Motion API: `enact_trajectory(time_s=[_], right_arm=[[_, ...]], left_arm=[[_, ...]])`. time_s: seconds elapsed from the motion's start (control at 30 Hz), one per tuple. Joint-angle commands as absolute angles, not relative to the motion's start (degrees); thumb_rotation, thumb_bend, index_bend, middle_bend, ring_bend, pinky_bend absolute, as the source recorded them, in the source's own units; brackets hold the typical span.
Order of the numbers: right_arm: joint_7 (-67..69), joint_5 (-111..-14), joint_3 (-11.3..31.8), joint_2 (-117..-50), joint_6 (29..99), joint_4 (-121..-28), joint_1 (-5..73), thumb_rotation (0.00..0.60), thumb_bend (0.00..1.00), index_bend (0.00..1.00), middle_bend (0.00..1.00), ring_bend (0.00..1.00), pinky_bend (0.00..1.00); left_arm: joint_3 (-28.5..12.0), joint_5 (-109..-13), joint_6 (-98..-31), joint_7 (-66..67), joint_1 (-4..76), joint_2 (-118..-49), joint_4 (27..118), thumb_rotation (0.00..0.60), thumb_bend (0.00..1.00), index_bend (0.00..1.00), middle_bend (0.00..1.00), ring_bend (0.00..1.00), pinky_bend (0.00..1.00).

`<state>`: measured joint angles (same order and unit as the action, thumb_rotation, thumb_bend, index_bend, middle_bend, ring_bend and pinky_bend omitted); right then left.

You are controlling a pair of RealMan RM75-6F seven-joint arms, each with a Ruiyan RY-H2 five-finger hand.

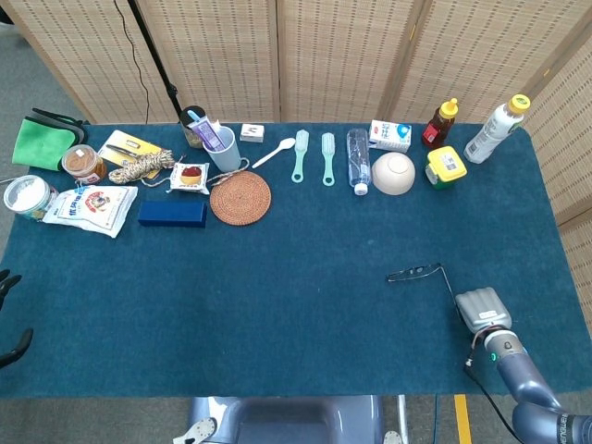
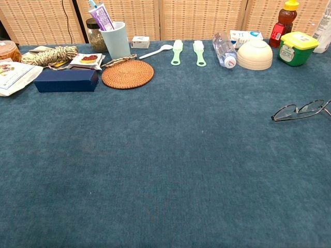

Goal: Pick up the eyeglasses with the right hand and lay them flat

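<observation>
The eyeglasses (image 1: pixel 416 272) have a thin dark frame and lie on the blue cloth at the right, well in front of the row of objects. From above their front reads as a narrow line, with one temple running back toward my right hand. In the chest view the eyeglasses (image 2: pixel 302 110) show both lenses near the right edge. My right hand (image 1: pixel 481 308) is a grey block just in front and to the right of them, apart from the frame; its fingers are hidden. At the left table edge only dark fingers of my left hand (image 1: pixel 9 314) show, spread and holding nothing.
Along the far edge stand a white bowl (image 1: pixel 394 173), green jar (image 1: pixel 446 166), water bottle (image 1: pixel 358 159), two mint brushes (image 1: pixel 314 155), a woven coaster (image 1: pixel 240 197), cup with tubes (image 1: pixel 220 146) and a navy box (image 1: pixel 172 214). The table's right edge (image 1: pixel 569 277) is close to my right hand.
</observation>
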<state>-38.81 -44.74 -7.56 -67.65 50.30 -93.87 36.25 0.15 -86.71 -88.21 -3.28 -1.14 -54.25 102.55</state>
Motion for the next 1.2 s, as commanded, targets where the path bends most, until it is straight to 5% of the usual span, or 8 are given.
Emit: enact_trajectory(time_s=[0.03, 0.87, 1.2], right_arm=[[-39.37, -44.37, -7.45, -67.90, 50.38, -94.38, 36.66, 0.600, 0.19, 0.63, 0.54, 0.50, 0.49], [-50.34, -30.31, -3.50, -73.67, 53.82, -102.85, 48.73, 0.600, 0.19, 0.61, 0.51, 0.49, 0.50], [-49.53, -30.70, -2.50, -69.52, 56.92, -106.98, 50.46, 0.600, 0.19, 0.58, 0.49, 0.46, 0.50]], left_arm=[[0.15, -86.62, -88.22, -3.42, -1.18, -54.25, 102.40, 0.600, 0.34, 0.12, 0.08, 0.06, 0.00], [0.17, -85.59, -87.29, -6.54, -1.26, -55.46, 98.91, 0.600, 0.34, 0.12, 0.08, 0.06, 0.00], [0.26, -85.85, -87.18, -6.66, -1.22, -55.67, 98.86, 0.600, 0.34, 0.12, 0.08, 0.06, 0.00]])
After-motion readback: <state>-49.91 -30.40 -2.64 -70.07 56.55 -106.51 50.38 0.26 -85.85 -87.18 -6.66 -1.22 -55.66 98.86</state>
